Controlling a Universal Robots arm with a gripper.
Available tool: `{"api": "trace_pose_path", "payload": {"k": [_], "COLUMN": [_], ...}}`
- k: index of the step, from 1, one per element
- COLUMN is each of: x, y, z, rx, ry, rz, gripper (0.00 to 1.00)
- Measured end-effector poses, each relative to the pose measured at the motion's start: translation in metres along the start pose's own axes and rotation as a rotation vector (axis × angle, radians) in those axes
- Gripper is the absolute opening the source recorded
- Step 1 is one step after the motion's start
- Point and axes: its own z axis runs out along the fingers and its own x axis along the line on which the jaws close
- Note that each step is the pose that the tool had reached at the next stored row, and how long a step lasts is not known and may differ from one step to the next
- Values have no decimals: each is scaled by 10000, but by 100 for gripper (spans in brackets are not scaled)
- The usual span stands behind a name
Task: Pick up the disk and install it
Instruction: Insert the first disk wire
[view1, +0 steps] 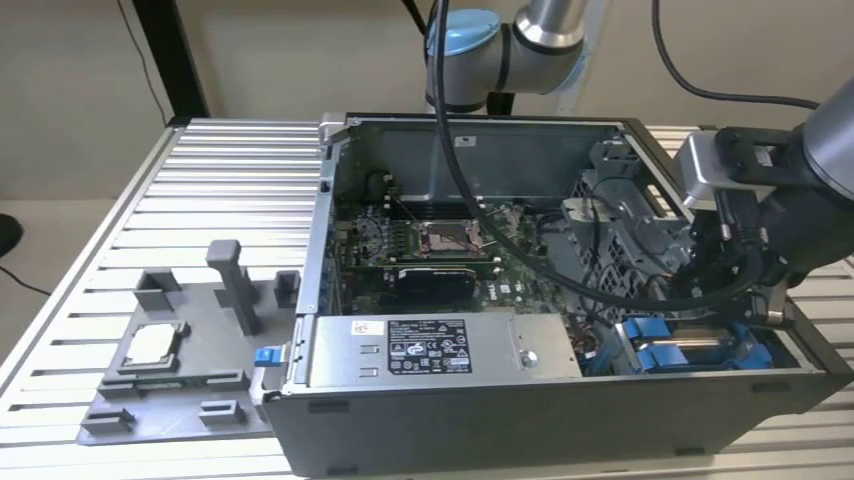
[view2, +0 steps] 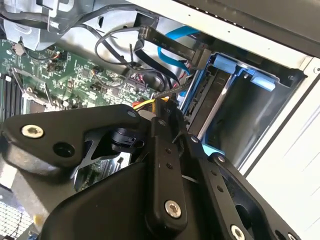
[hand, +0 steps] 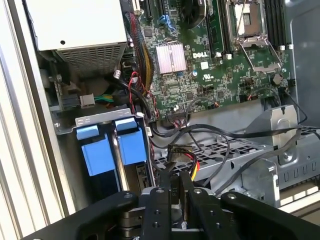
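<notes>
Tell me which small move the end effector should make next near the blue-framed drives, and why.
Probably a short, slow lift straight up. In the first wrist view the end effector hangs low beside the blue-framed disk, which already stands in its bay, and right over the yellow and red cable. Rising first should avoid snagging wires.

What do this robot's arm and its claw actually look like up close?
The arm is a silver-grey tube with a light blue joint cap. Black cables trail from it. The gripper is matte black, made of flat linked bars with silver screws.
</notes>
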Motion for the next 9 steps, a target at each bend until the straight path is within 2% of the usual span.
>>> {"api": "trace_pose_path", "payload": {"k": [1, 2, 3, 4, 7, 8, 9], "x": [-4, -11, -13, -15, -20, -25, -31], "y": [0, 1, 1, 1, 1, 2, 3], "z": [-12, -24, -25, -25, -23, -18, -10], "rx": [-10, -6, 10, 35, 126, 147, 155], "ry": [22, 73, 183, 343, 883, 1016, 1075], "rz": [-3, -17, -38, -63, -131, -149, -170], "gripper": [0, 0, 0, 0, 0, 0, 0]}}
